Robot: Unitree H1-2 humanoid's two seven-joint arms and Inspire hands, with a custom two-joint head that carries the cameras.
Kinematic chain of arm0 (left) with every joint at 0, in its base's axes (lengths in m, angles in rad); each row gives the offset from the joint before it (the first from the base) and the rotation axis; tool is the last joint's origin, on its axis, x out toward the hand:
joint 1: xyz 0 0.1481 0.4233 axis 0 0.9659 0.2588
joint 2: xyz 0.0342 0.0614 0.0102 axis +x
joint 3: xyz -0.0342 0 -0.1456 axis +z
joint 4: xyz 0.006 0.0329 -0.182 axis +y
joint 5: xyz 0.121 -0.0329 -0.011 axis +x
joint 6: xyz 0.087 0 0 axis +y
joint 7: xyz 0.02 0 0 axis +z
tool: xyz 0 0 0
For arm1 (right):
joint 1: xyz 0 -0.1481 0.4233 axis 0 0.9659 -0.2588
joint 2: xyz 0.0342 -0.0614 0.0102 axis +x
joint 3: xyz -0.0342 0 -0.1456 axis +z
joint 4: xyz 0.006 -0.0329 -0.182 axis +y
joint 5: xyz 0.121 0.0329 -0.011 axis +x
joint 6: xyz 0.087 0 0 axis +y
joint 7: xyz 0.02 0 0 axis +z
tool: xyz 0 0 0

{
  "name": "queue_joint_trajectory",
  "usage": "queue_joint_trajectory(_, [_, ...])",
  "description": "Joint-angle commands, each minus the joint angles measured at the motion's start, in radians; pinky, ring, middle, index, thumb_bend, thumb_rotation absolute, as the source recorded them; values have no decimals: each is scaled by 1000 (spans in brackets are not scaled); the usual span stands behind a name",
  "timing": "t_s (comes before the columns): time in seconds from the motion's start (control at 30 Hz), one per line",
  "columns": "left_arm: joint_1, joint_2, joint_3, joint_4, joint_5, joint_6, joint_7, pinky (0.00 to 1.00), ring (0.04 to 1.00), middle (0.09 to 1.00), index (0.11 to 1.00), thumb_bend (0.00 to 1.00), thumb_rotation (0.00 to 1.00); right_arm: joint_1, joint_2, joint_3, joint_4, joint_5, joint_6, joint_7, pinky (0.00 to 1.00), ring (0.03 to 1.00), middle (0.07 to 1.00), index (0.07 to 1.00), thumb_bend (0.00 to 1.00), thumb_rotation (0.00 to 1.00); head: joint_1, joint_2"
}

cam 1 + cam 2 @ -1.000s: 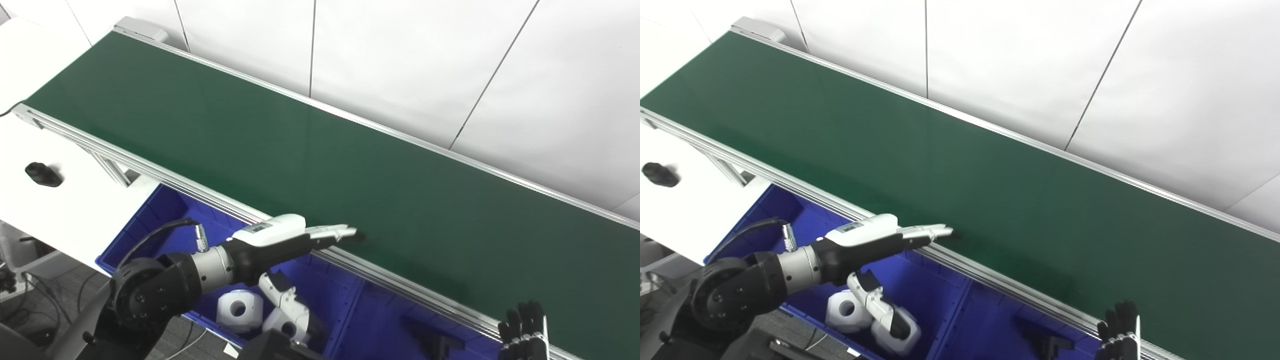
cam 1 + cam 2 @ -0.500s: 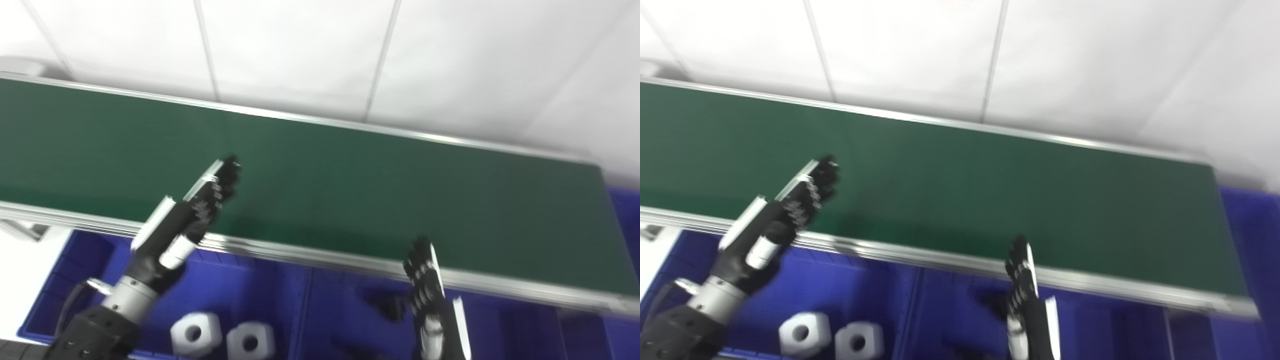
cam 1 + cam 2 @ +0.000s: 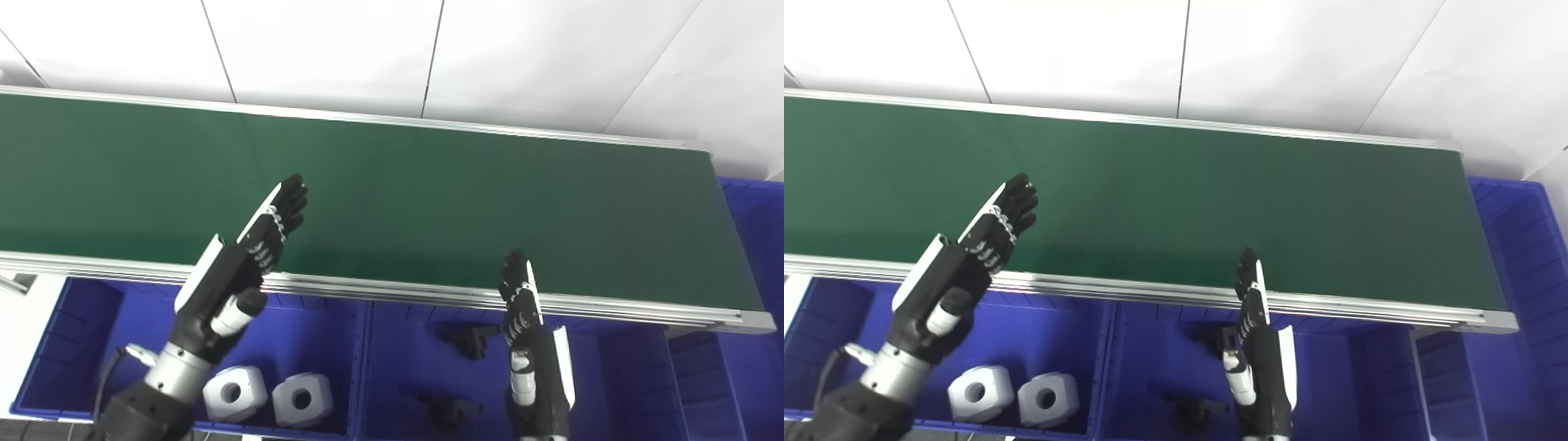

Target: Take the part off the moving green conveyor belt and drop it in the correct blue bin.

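A long dark green conveyor belt [image 3: 429, 196] with a matte, smooth surface runs across the view, edged by ribbed silver aluminium rails; behind it stand white wall panels [image 3: 318, 55] split by thin dark seams. No part can be seen anywhere on the belt. Below the near rail sit glossy blue plastic bins: the left bin [image 3: 79, 343] holds two chunky white faceted blocks [image 3: 231, 392], each with a round hole, lying side by side with a narrow gap between them, and the middle bin [image 3: 398, 343] holds small black angular pieces [image 3: 471, 340]. Another blue bin [image 3: 756, 208] shows past the belt's right end. The left hand [image 3: 260, 245], black with white casing and a metal wrist, reaches up over the near part of the belt, fingers straight and close together, holding nothing. The right hand [image 3: 527, 312] stands upright above the middle bin, fingertips at the near rail, fingers likewise extended and empty
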Motion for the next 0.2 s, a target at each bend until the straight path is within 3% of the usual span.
queue_joint_trajectory(0.0, [47,-18,-27,-54,36,-71,25,1000,1000,1000,1000,916,891,34,15,23,-39,20,-62,-2,1000,1000,1000,1000,965,1000,24,-4])
queue_joint_trajectory(0.17, [151,-56,-65,-55,60,-134,75,1000,1000,1000,1000,868,908,45,-15,8,-34,40,-81,6,1000,1000,1000,1000,976,1000,58,-16])
